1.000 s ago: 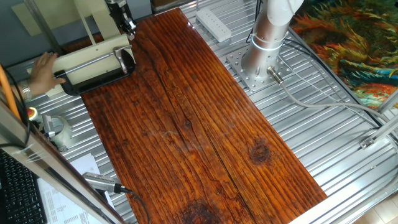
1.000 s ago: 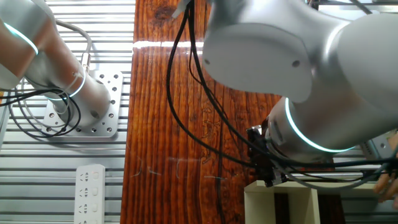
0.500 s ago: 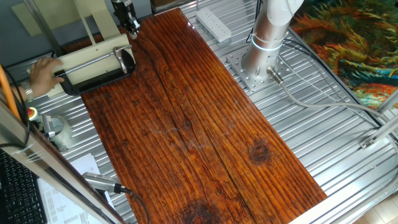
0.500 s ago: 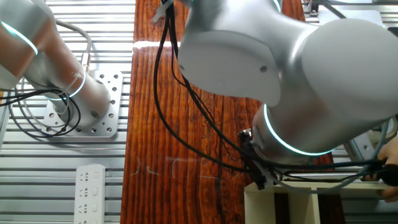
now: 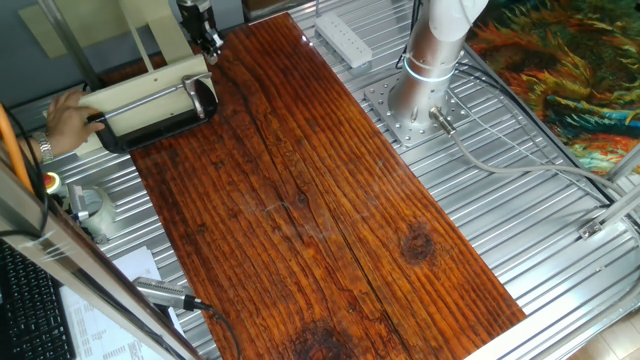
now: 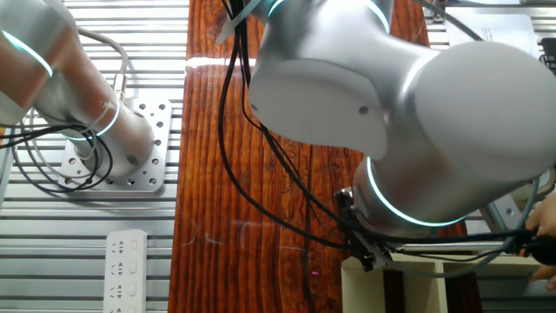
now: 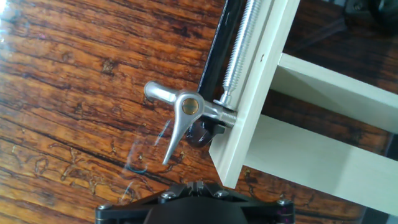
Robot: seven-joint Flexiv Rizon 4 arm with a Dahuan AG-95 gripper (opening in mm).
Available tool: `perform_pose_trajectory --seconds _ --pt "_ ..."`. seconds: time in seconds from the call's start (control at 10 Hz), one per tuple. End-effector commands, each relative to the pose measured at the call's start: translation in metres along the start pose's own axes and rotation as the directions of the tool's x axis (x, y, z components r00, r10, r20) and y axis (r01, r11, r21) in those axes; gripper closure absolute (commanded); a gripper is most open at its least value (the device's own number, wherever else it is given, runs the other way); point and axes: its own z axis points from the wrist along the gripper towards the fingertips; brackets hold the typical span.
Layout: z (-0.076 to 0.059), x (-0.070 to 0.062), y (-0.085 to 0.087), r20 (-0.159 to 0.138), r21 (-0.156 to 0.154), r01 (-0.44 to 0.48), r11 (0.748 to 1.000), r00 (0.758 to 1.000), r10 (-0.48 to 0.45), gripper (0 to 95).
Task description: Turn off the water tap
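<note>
In the hand view the small metal water tap (image 7: 188, 107) sticks out sideways from a cream wooden frame (image 7: 292, 149). Its short spout (image 7: 158, 93) points left and its thin lever (image 7: 176, 135) hangs down-left. A black C-clamp (image 7: 213, 53) with a threaded screw (image 7: 241, 43) lies along the frame's side. My gripper (image 7: 196, 184) is at the bottom edge, just below the lever tip, shut and empty, touching nothing. In one fixed view the gripper (image 5: 205, 38) hangs over the frame's (image 5: 150, 100) right end at the far left.
A person's hand (image 5: 65, 115) holds the frame's left end; it also shows in the other fixed view (image 6: 543, 248). My arm's base (image 5: 420, 95) and a white power strip (image 5: 345, 38) sit beside the board. A pen-like tool (image 5: 165, 292) lies at the front left.
My wrist has swung round, with its bulk shifting left in the other fixed view. The gripper edged slightly right over the frame. The person's hand slid a little down the frame's left end.
</note>
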Motion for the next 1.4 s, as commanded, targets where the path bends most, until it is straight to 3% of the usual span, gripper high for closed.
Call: perform_pose_trajectory --seconds 0.1,0.7,1.4 --pt "0.003 -0.006 0.002 0.013 0.002 -0.008 1.0 1.0 0.008 95.0" --pt "0.009 -0.017 0.011 0.045 0.005 0.001 1.0 0.999 -0.001 95.0" --pt "0.006 -0.028 0.017 0.055 0.008 -0.005 1.0 0.998 0.004 95.0"
